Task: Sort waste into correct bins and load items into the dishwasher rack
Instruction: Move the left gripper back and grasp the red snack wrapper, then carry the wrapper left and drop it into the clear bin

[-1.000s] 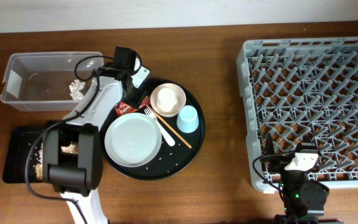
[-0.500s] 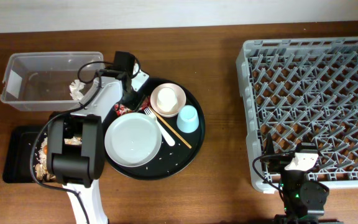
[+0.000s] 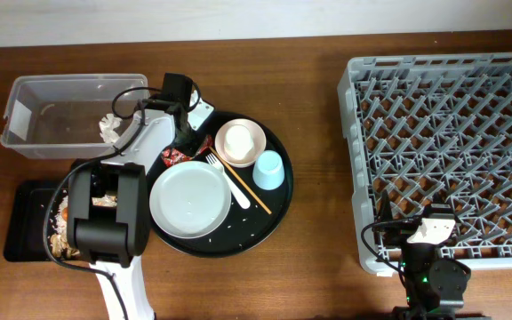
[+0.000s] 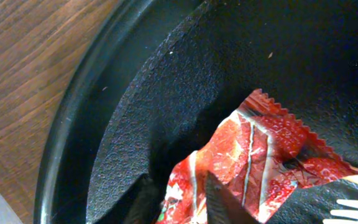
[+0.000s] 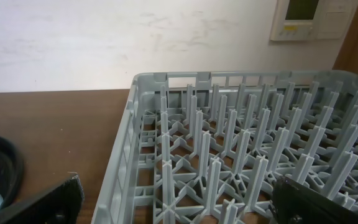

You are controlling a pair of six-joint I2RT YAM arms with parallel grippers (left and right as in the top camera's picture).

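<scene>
Risks:
- Large square grey pegged dishwasher rack (image 3: pixel 443 151): empty. Right gripper (image 5: pixel 179 200) over its near rim, fingers spread wide, holding nothing. I see no hazard there.
- Large round black tray (image 3: pixel 278 218): left gripper (image 4: pixel 182 202) low over its textured floor. Pressing down could scrape or shove tray.
- Red crinkled wrapper (image 4: pixel 260 149) lies at tray's left edge, beside white fork (image 4: pixel 356 206). Thin foil may slip, or tines may snag.

Hidden:
- Clear plastic rectangular tub (image 3: pixel 43 124), my guess for wrapper's bin: right end behind arm.
- Left fingertips (image 4: pixel 225 202) cut off at frame bottom. They straddle wrapper corner; I cannot tell whether pinching.
</scene>
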